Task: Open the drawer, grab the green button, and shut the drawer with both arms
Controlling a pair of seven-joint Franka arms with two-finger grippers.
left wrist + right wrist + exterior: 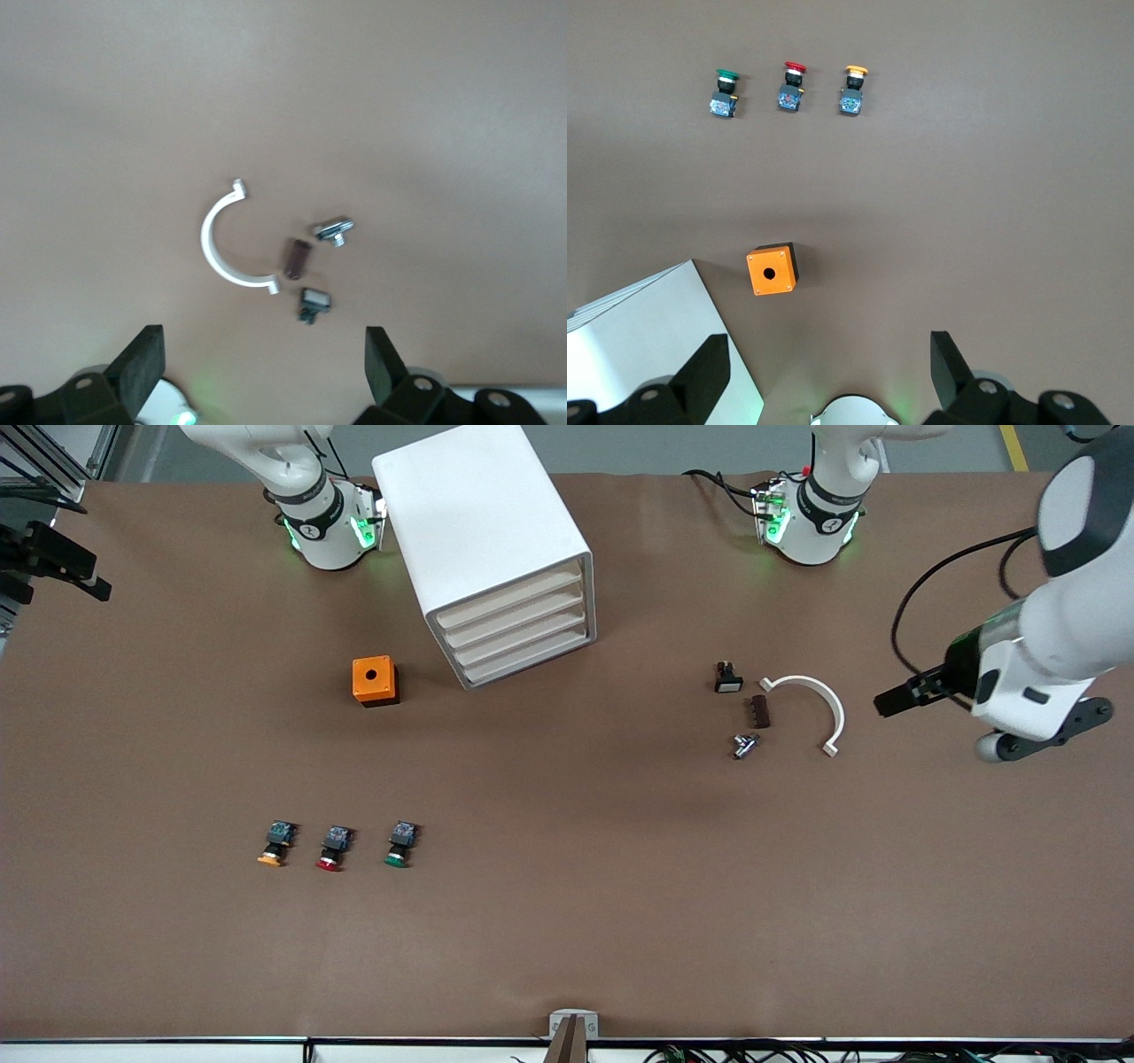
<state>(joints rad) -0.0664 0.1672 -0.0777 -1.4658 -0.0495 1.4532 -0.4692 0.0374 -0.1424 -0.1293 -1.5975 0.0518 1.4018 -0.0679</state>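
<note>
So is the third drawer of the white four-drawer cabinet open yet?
Shut: the third drawer sits flush with the other three fronts of the cabinet.

Two white arms, black at the joints and jaws

Both bases stand along one edge of the worktop, rounded white shells ringed with black bands and lit by small green lamps. Black cables trail from the left arm's base, and another loops along its forearm. The left gripper is black beneath a white wrist housing with a dark grey cap. In each wrist view two chunky black fingers show, with round screw heads at their roots.
</note>
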